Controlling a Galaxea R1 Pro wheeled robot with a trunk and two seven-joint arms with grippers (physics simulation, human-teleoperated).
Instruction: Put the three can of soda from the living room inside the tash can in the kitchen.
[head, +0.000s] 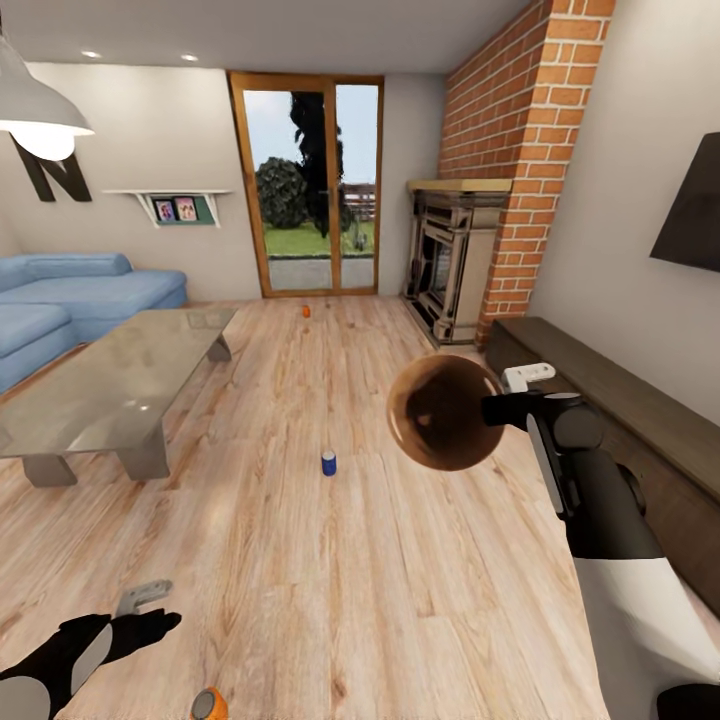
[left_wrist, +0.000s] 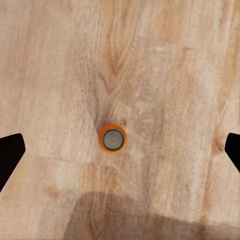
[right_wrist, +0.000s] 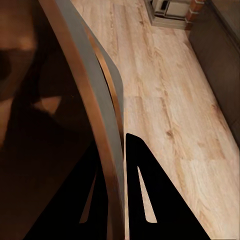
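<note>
You're in the living room: wood plank floor (head: 330, 560), blue corner sofa (head: 70, 300) and glass-topped low table (head: 110, 385) on your left, red brick fireplace (head: 455, 260) and wood-framed glass doors (head: 308, 185) ahead.

Your right gripper (right_wrist: 122, 165) has the small round tapered bucket (head: 445, 412), shiny dark copper-brown inside and grey with a copper band outside. In the right wrist view the two black fingers (right_wrist: 145, 190) are pinched on its thin rim wall, one inside and one outside, nearly closed. In the head view the bucket is held off the floor at the end of the right arm, tipped on its side with the mouth facing the camera. Nothing visible inside it.

Your left gripper (left_wrist: 120, 150) is wide open. In the left wrist view the black fingertips (left_wrist: 10, 152) sit at the two frame edges, and the orange soda can with the grey metal top (left_wrist: 112, 138) stands upright on the planks between them, not touched. In the head view that can (head: 209, 705) is at the bottom edge, just beside the left gripper (head: 120, 625).

The blue soda can (head: 328, 461) stands upright on the open floor mid-room, beside the table's near end and well apart from both grippers. The second orange soda can (head: 306, 311) is far off near the glass doors; too small to tell more.
</note>
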